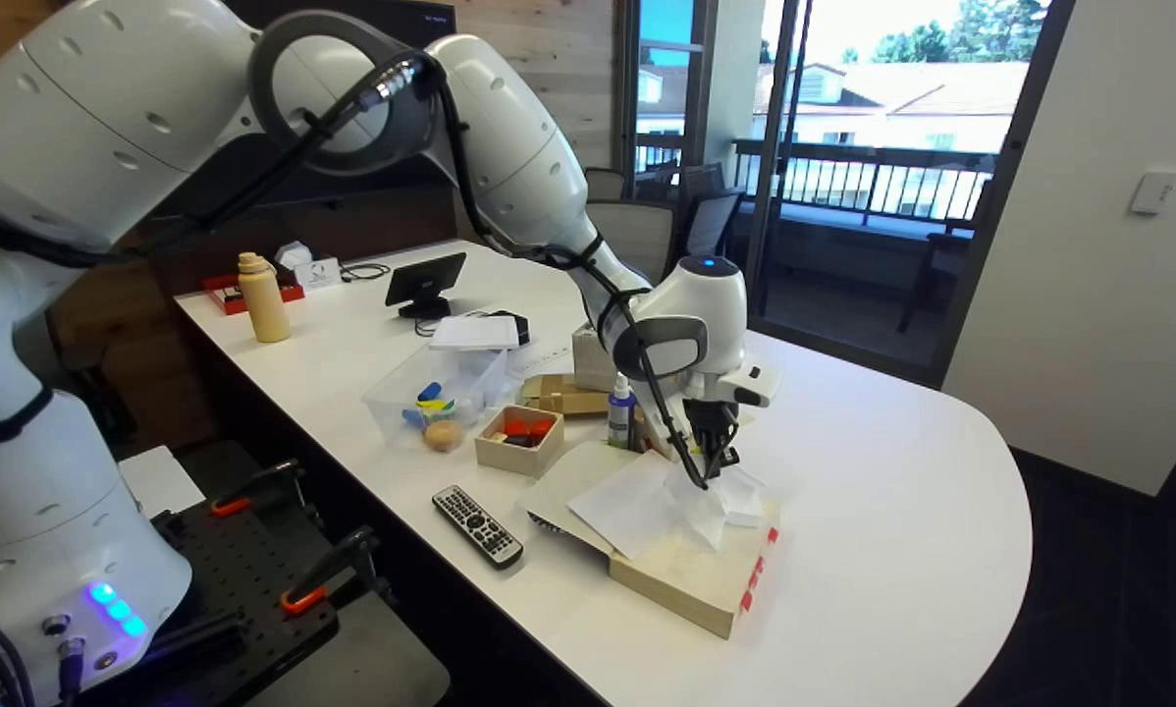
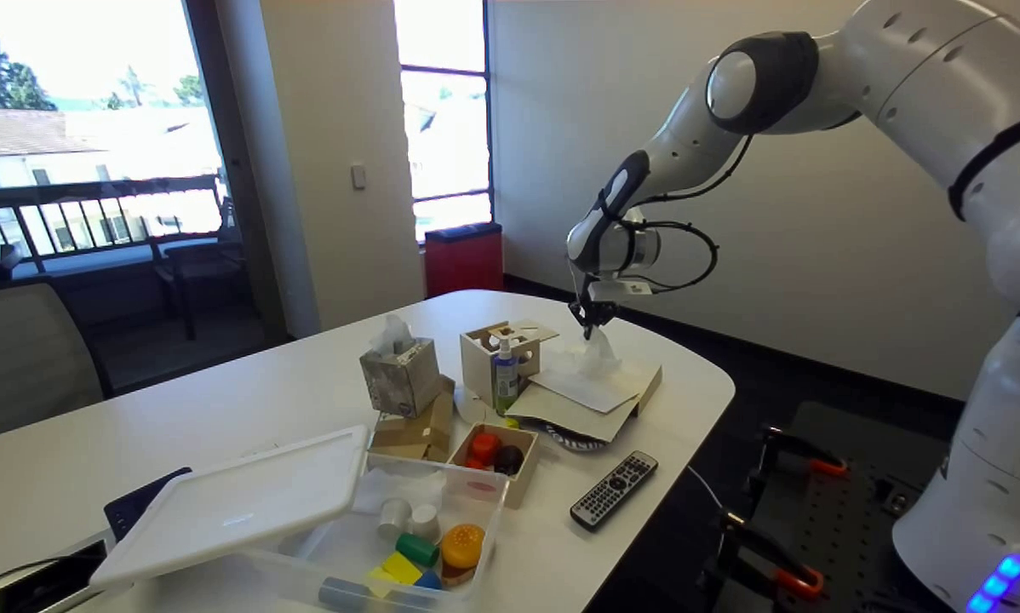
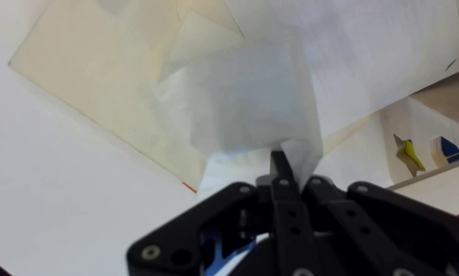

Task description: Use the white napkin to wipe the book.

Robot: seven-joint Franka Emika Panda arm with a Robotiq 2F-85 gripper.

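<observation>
The book [image 1: 681, 584] lies flat on the table, cream-white with red marks along one edge. Its cover side is lifted towards the remote. It also shows in an exterior view [image 2: 646, 383] and in the wrist view [image 3: 91, 76]. A white sheet [image 1: 615, 506] lies on top of it. The white napkin [image 1: 698, 503] hangs from my gripper [image 1: 714, 469] and spreads over the book and sheet; it also shows in the wrist view [image 3: 248, 107]. My gripper's fingers [image 3: 290, 168] are closed, pinching the napkin above the book. The pinched part is partly hidden by the fingers.
A spray bottle [image 2: 506, 375] and a wooden shape box [image 2: 478, 358] stand close beside the book. A small wooden box [image 1: 509, 454], a remote [image 1: 478, 525], a clear bin [image 1: 392, 398] and a tissue box [image 2: 401, 379] are nearby. The table edge [image 1: 549, 663] runs past the remote.
</observation>
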